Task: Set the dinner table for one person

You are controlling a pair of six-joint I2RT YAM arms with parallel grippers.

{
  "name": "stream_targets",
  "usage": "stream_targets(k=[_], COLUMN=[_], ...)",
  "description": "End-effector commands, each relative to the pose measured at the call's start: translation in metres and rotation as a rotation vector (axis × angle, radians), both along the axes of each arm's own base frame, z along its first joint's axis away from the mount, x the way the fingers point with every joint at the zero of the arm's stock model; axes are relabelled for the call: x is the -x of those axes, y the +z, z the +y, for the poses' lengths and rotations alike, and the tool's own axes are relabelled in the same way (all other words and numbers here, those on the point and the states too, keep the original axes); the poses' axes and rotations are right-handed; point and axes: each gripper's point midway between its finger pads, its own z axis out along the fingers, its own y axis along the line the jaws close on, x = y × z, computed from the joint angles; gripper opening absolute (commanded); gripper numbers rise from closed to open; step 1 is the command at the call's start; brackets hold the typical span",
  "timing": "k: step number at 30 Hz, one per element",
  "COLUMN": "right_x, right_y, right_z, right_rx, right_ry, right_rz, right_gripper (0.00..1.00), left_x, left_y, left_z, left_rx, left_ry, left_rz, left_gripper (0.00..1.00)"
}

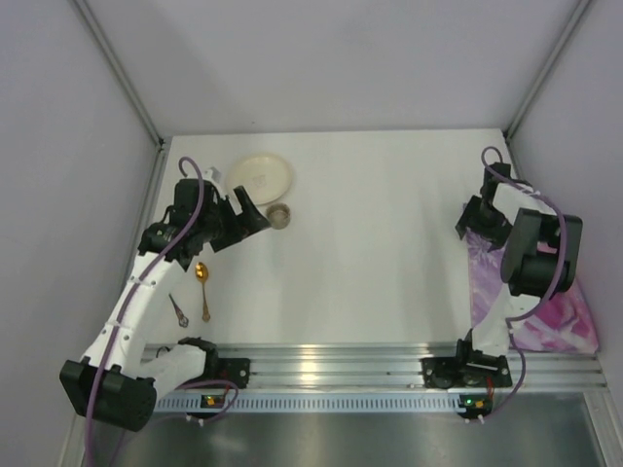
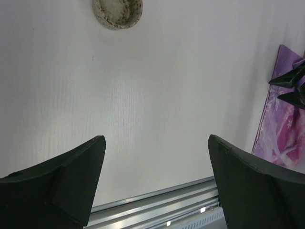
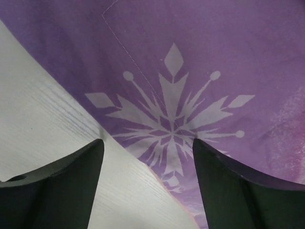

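The white dinner table (image 1: 380, 233) has a ribbed aluminium rail (image 1: 331, 365) along its near edge. A cream plate (image 1: 261, 176) and a small speckled bowl (image 1: 279, 215) sit at the back left; the bowl also shows in the left wrist view (image 2: 118, 10). A gold spoon (image 1: 202, 282) and a dark utensil (image 1: 179, 309) lie at the front left. My left gripper (image 1: 255, 216) is open and empty, just left of the bowl (image 2: 157, 152). My right gripper (image 1: 469, 226) is open and empty, low over the left edge of the purple snowflake placemat (image 3: 190, 57), straddling that edge (image 3: 147, 157).
The placemat (image 1: 531, 292) lies nearly flat along the right side, partly under the right arm. Grey walls close in the table at the back, left and right. The rail also shows in the left wrist view (image 2: 157, 207).
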Motion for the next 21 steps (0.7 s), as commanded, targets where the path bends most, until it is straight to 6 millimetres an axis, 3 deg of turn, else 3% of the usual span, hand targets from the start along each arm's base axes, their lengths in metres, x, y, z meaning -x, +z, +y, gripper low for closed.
stream_targets(k=[1, 4, 6, 9, 10, 13, 16, 21], right_x=[0.001, 0.007, 0.009, 0.013, 0.014, 0.014, 0.011, 0.001], right_y=[-0.012, -0.022, -0.028, -0.036, -0.038, -0.042, -0.04, -0.003], right_z=[-0.008, -0.01, -0.012, -0.011, -0.01, 0.004, 0.032, 0.133], right_rx=[0.023, 0.017, 0.019, 0.009, -0.001, -0.071, -0.178, -0.433], right_ry=[-0.007, -0.019, -0.023, -0.022, -0.023, -0.013, 0.02, 0.174], right_rz=[0.023, 0.04, 0.051, 0.063, 0.065, 0.041, -0.009, -0.139], right_gripper=[0.73, 0.48, 0.4, 0.18, 0.04, 0.0, 0.0, 0.0], left_x=[0.002, 0.002, 0.002, 0.003, 0.003, 0.003, 0.0, -0.008], left_y=[0.011, 0.014, 0.016, 0.015, 0.014, 0.009, 0.007, 0.003], left_z=[0.0, 0.001, 0.003, 0.005, 0.005, 0.005, 0.004, 0.004], left_rx=[0.002, -0.013, -0.027, -0.041, -0.044, -0.048, -0.051, -0.062], left_ry=[0.005, 0.001, -0.002, -0.005, -0.006, -0.012, -0.013, -0.009], left_rz=[-0.005, -0.01, -0.016, -0.012, -0.008, 0.003, 0.001, 0.001], left_gripper=[0.93, 0.93, 0.93, 0.93, 0.93, 0.93, 0.93, 0.93])
